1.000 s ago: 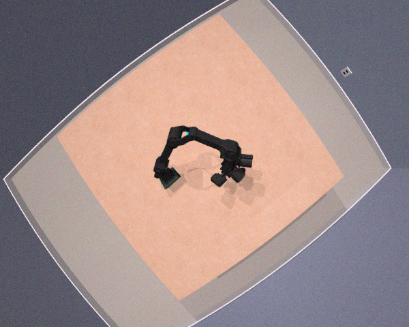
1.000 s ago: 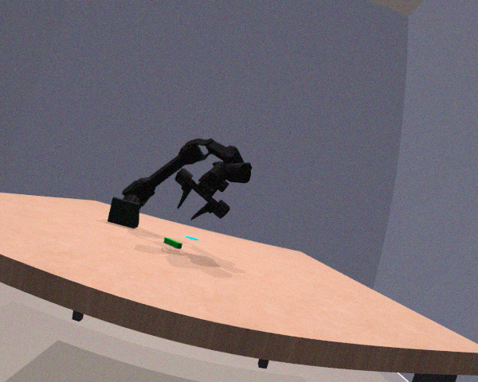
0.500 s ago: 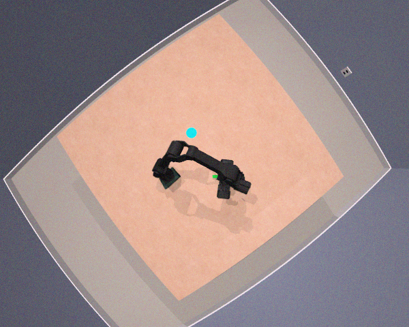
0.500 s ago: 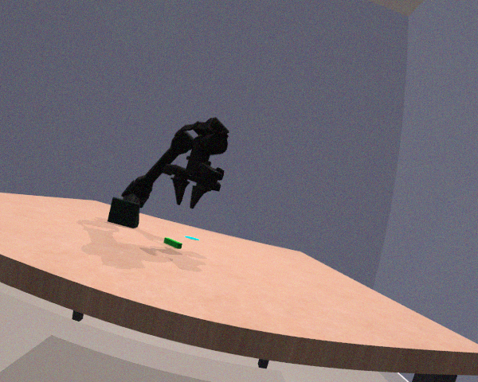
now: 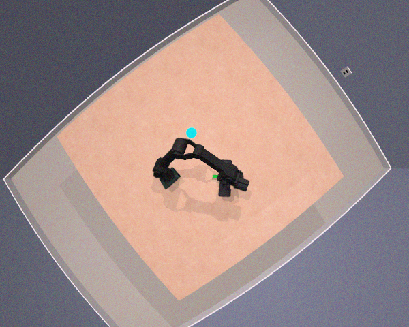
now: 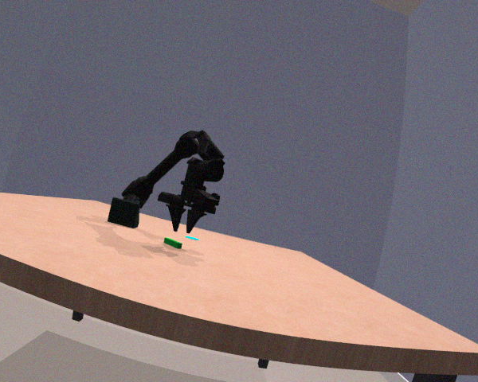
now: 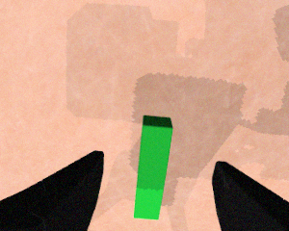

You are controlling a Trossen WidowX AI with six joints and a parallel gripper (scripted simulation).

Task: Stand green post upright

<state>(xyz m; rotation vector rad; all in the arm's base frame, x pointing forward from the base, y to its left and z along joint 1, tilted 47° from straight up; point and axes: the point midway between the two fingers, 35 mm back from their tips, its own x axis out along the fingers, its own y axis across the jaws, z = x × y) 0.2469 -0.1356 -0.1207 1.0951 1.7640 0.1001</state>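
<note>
The pincer (image 6: 182, 231) (image 7: 159, 166) is hovering above the worktop (image 5: 232, 80) (image 6: 272, 287) (image 7: 29, 58), its fingers standing spread with nothing between them, presumably leaving room for either side of the post. The green post (image 5: 215, 176) (image 6: 172, 243) (image 7: 153, 166) is lying flat, running up the lower middle of the wrist frame, so the fingers are facing its long sides, probably for a crosswise grasp. The cyan circle (image 5: 191, 132) (image 6: 192, 238) is waiting unoccupied, above the arm in the top view, likely marking where the upright base belongs.

From here I can't see one end of the green post (image 5: 215, 176) (image 6: 172, 243) (image 7: 153, 168), hidden beneath my pincer (image 5: 225, 178) (image 6: 182, 231) (image 7: 159, 159) in the top view
</note>
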